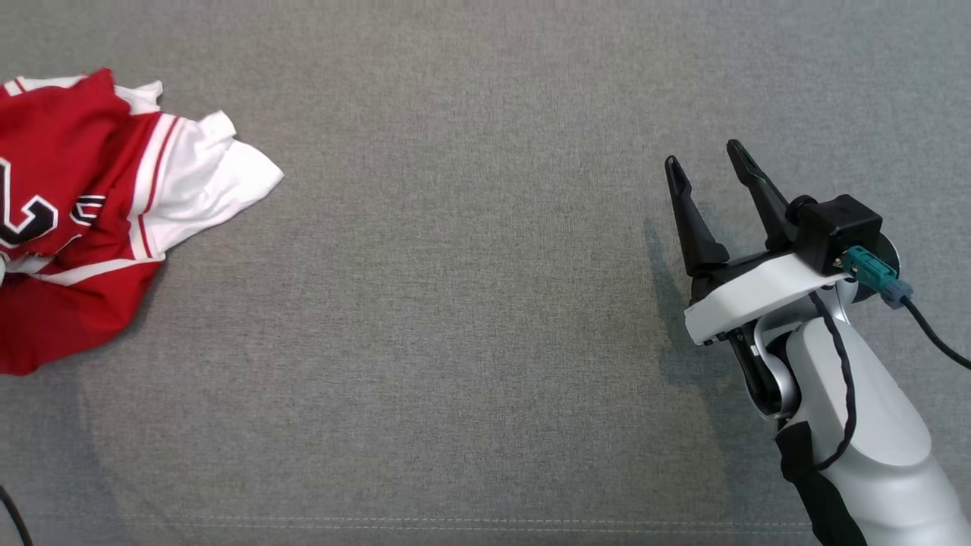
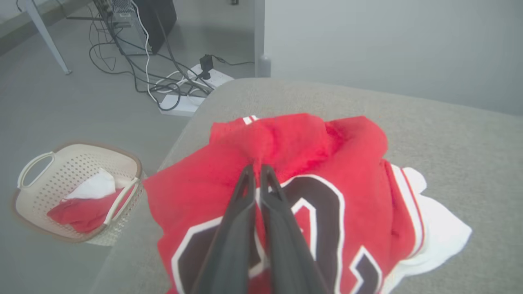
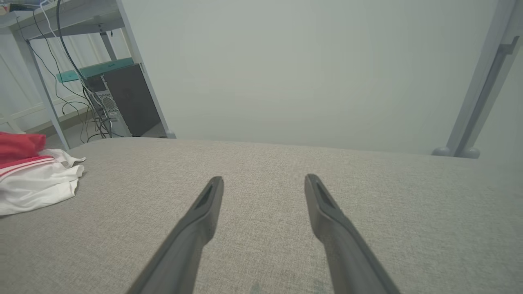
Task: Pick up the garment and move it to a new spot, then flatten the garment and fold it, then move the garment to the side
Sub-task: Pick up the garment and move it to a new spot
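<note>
The red-and-white garment lies crumpled at the left edge of the grey cushion. The left gripper is clenched on a pinched ridge of its red fabric. The right gripper, fingers spread, hovers well apart over bare cushion. A basket sits on the floor beside.

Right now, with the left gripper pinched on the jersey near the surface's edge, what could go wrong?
1. The left gripper is shut on just a small ridge of the jersey; it may slip out on lifting.
2. The jersey lies near the edge of the grey surface, with a basket on the floor beside it; a slip could send it over.
3. The right gripper stands open far away, so a one-handed carry may leave it bunched.
</note>
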{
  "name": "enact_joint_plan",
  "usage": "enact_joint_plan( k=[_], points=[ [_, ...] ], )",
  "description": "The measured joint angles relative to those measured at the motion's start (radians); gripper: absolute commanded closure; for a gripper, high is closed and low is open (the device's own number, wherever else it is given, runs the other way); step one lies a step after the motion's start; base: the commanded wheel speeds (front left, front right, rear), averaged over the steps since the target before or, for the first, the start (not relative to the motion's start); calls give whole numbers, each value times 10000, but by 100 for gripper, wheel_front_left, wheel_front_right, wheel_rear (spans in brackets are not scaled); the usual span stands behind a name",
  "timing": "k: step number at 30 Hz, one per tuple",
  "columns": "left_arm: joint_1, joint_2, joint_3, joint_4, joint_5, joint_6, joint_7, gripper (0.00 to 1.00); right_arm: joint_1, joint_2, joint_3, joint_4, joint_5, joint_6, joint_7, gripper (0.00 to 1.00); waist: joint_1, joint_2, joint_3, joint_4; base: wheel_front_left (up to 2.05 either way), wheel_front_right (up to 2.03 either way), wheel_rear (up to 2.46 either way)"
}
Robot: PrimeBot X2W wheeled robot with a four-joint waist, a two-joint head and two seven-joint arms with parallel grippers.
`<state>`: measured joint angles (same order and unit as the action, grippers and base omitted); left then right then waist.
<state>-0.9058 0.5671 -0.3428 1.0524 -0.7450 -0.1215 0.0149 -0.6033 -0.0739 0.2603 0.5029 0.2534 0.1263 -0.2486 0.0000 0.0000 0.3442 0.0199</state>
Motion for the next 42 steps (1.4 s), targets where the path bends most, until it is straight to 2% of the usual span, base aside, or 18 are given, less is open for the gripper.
enact_joint_plan(
  k=[11, 15, 27, 32, 34, 42],
  points=[
    [-1053, 150, -591, -2150, 493, -12, -965, 100, 642, 59, -132, 117, 395, 0, 0, 0, 0, 0, -1243, 160, 0, 0, 0],
    [-1524, 157, -859, -3214, 596, -17, -1001, 100, 847, 84, -198, 207, 527, 0, 2, 0, 0, 0, -1683, 119, 0, 0, 0],
    [-1683, -1089, -1668, -5802, 422, -19, -1047, 100, 1264, 121, -213, 276, 633, 0, 0, 0, 1, 1, -2372, -517, 0, 0, 0],
    [-1559, -1576, -1908, -5981, 219, -6, -1137, 100, 1264, 125, -215, 268, 644, 2, 0, 0, 0, 0, -2408, -855, 0, 0, 0],
    [-1014, -1935, -2119, -5864, 211, 27, -1390, 100, 1263, 125, -213, 249, 646, 0, 0, 0, 0, 1, -2337, -1120, 0, 0, 0],
    [1063, -2652, -2587, -4433, 267, 276, -2406, 100, 1221, 127, -19, 159, 823, 0, 0, 0, 0, 0, -2041, -1708, 0, 0, 0]
  ],
)
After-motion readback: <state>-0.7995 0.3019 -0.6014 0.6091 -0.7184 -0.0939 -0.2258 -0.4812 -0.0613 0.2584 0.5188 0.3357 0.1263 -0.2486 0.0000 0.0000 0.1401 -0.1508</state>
